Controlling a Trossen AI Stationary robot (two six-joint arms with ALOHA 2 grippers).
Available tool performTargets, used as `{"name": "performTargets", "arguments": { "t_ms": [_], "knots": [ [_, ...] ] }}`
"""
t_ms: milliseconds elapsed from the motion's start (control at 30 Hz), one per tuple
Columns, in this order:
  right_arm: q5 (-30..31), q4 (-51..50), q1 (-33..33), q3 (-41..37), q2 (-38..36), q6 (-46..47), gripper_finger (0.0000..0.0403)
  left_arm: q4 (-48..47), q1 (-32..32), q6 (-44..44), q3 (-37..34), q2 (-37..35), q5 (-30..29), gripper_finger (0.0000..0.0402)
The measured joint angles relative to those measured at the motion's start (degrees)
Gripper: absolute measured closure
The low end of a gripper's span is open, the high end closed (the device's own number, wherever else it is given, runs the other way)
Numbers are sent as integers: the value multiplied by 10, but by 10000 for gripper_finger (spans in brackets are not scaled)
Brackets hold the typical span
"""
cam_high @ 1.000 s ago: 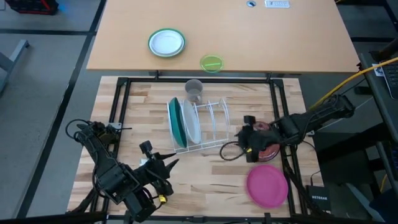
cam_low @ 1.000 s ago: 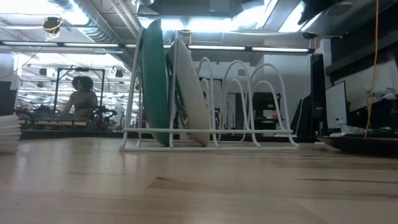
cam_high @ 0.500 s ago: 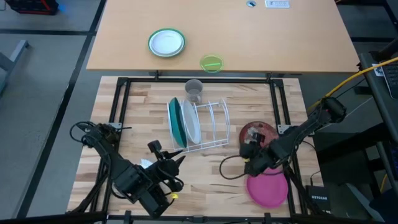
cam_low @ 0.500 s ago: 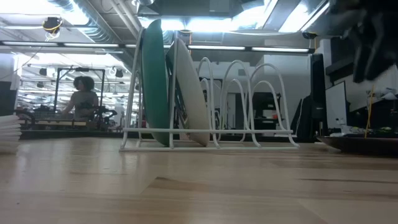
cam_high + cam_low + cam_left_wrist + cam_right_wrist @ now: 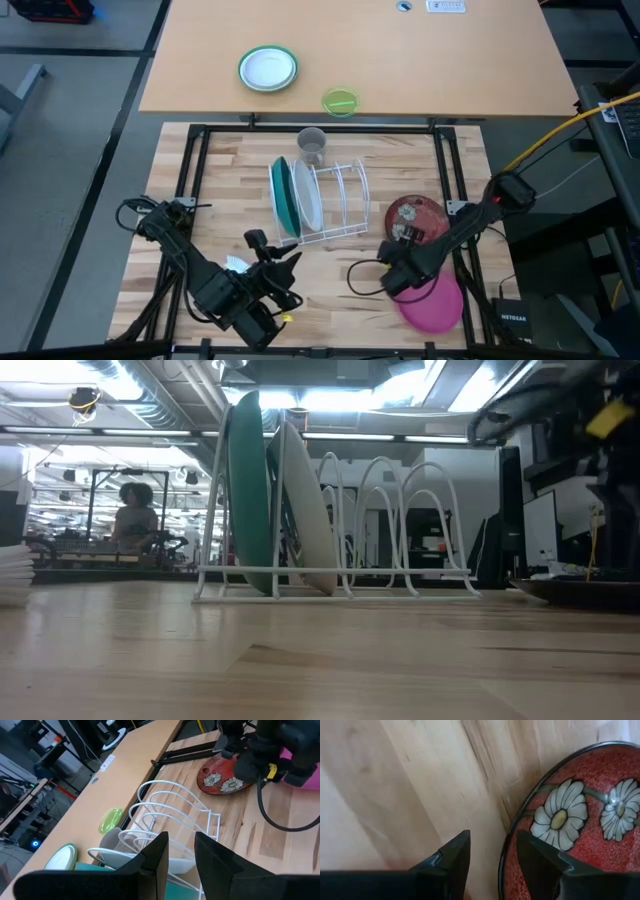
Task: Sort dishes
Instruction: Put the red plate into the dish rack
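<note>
The teal-green plate [image 5: 281, 195] and the white plate [image 5: 307, 197] stand on edge in the left slots of the white wire rack [image 5: 345, 195]; they also show in the low view [image 5: 250, 490]. The dark red flowered plate [image 5: 416, 218] lies flat right of the rack. The magenta plate [image 5: 440, 305] lies flat near the near right corner, partly under my right arm. My right gripper [image 5: 392, 272] hovers open over bare wood just near of the red plate's rim [image 5: 506, 850]. My left gripper [image 5: 290, 262] is open and empty, near of the rack.
A grey cup [image 5: 312, 146] stands behind the rack. A small green-rimmed white plate [image 5: 268, 69] and a lime-green dish [image 5: 340, 101] lie on the tan table beyond. A black cable loop [image 5: 362, 278] hangs by my right gripper. A person [image 5: 130, 515] is in the room behind.
My right gripper has gone from above the red plate toward the table's near edge, and now stands between the red and magenta plates. My left gripper has gone a little toward the table's right edge. The plates have kept still.
</note>
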Motion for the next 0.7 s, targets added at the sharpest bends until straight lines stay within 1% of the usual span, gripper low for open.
{"name": "performTargets", "arguments": {
  "t_ms": [267,400,533,700],
  "knots": [
    [22,-3,0,0,49,11,240,0,0,18,0,0,0,318],
    [19,-3,0,2,51,27,240,0,0,30,0,0,0,318],
    [16,-7,0,30,51,28,240,0,0,31,0,0,0,318],
    [29,-67,0,64,51,28,240,0,0,30,0,0,0,318]
  ]
}}
